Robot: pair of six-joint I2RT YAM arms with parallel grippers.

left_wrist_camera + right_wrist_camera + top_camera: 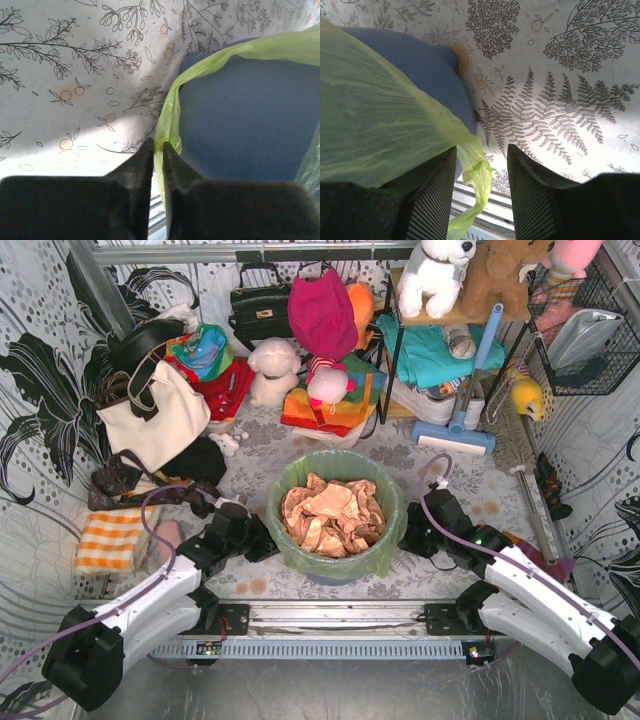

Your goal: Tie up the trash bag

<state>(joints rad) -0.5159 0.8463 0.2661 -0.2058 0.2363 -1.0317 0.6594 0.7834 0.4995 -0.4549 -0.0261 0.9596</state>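
Observation:
The light-green trash bag (pixel 385 525) lines the blue-grey round bin (pixel 335 577) at the table's middle, with crumpled tan paper (pixel 328 515) inside. My left gripper (pixel 268 543) is at the bin's left side, shut on a thin strip of the bag's rim (pixel 165 127) beside the bin wall (pixel 250 120). My right gripper (pixel 408 538) is at the bin's right side, open, with a twisted flap of the bag (pixel 479 172) hanging between its fingers (pixel 436 200); the bag's film (pixel 375 125) drapes over the bin (pixel 432 67).
A cream tote bag (pixel 155 415), black handbag (pixel 262 305), plush toys (pixel 275 370) and folded cloths crowd the back. An orange checked cloth (pixel 112 538) lies at the left. A blue-handled cleaning tool (pixel 470 390) and a metal rod (pixel 538 510) lie at the right. A metal rail (pixel 335 615) runs along the near edge.

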